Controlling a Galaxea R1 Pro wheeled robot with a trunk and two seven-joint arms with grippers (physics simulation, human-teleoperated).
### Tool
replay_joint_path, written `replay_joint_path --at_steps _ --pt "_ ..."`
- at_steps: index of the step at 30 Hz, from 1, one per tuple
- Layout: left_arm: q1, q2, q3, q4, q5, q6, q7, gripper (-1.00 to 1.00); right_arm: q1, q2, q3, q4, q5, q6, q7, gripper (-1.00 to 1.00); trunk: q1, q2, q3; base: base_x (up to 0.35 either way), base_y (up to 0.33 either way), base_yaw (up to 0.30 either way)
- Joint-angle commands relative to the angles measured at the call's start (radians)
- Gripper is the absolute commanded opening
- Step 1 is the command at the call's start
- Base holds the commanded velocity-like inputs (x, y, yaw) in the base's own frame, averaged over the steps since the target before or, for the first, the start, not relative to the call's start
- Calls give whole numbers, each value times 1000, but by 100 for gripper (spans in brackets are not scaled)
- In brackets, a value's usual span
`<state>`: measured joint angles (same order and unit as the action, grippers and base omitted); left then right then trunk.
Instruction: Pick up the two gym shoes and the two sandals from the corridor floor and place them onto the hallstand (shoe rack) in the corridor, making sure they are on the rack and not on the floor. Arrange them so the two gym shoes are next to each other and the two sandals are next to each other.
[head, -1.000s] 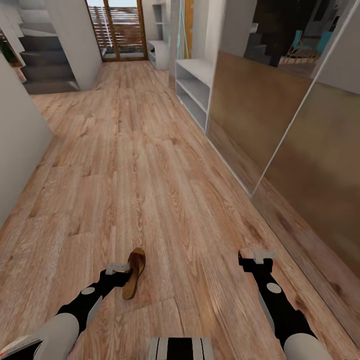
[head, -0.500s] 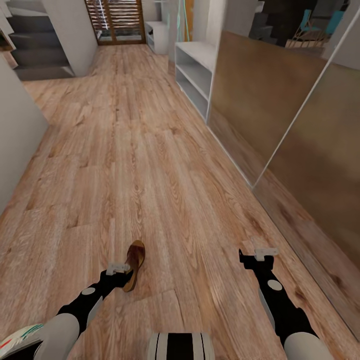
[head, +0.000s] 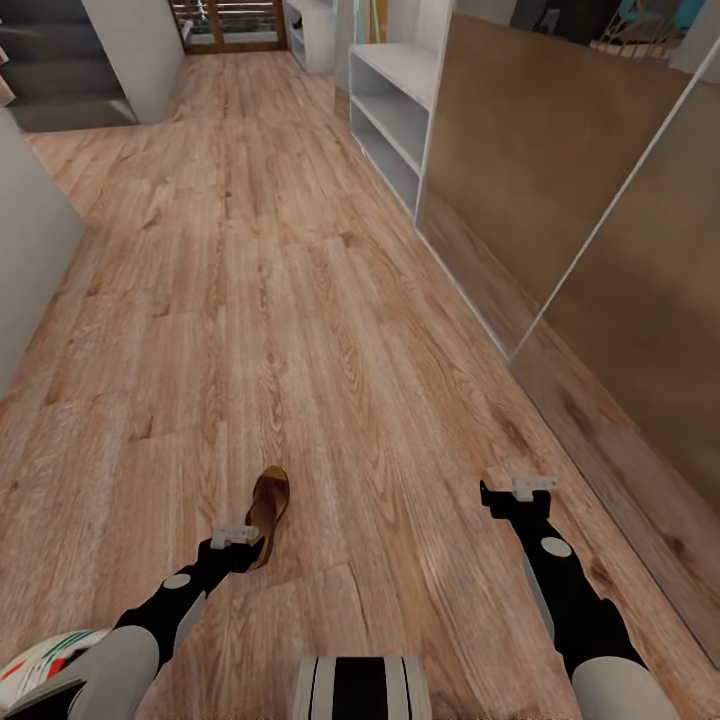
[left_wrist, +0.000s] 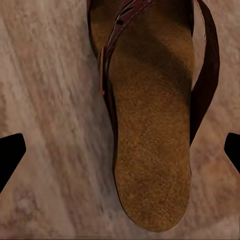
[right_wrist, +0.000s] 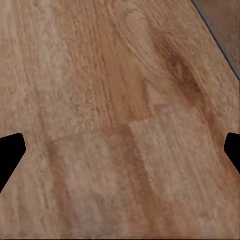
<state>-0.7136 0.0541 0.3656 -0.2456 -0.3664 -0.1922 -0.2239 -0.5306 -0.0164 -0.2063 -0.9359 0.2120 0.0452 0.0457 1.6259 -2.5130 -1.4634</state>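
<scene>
One dark brown sandal (head: 268, 503) lies on the wood-plank corridor floor (head: 300, 300), toe pointing away from me. My left gripper (head: 235, 540) hovers at its near left side. In the left wrist view the tan footbed of the sandal (left_wrist: 150, 125) lies between the spread fingertips (left_wrist: 10, 155), so the gripper (left_wrist: 120, 155) is open and holds nothing. My right gripper (head: 530, 490) is open over bare planks (right_wrist: 120, 125). A white shoe with green and red marks (head: 40, 660), like a gym shoe, peeks in beside my left arm. A pale grey two-tier rack (head: 395, 110) stands ahead on the right.
Tall brown panels (head: 520, 150) line the right side down to the floor. A grey wall (head: 25, 250) closes the left. A second grey rack (head: 310, 30) and a slatted door (head: 225, 15) are at the far end. Stairs (head: 60, 80) rise at far left.
The whole view has tipped down and shifted, so the camera moved. The sandal now sits slightly farther forward relative to my left gripper. Both grippers stay open.
</scene>
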Motion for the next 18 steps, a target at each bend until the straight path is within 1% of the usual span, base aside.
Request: replay_joint_path --at_steps 1,5,8,13,18 --pt "0 0 9 0 -8 -5 2 100 0 0 -3 -9 10 21 21 100 0 -1 -5 0 0 0" --pt "-1 0 9 1 -8 -13 35 100 0 0 -5 -25 12 62 82 100 2 -1 -20 0 0 0" --pt "-1 -1 8 2 -9 -19 53 100 0 -1 -6 -31 13 76 110 100 3 -2 -32 0 0 0" --pt "-1 -1 6 2 -11 -23 65 100 0 -2 -5 -36 12 84 130 100 6 -3 -51 0 0 0" --pt "-1 -6 4 -1 -12 -26 68 100 0 -2 -4 -39 12 86 138 100 6 -3 -51 0 0 0"
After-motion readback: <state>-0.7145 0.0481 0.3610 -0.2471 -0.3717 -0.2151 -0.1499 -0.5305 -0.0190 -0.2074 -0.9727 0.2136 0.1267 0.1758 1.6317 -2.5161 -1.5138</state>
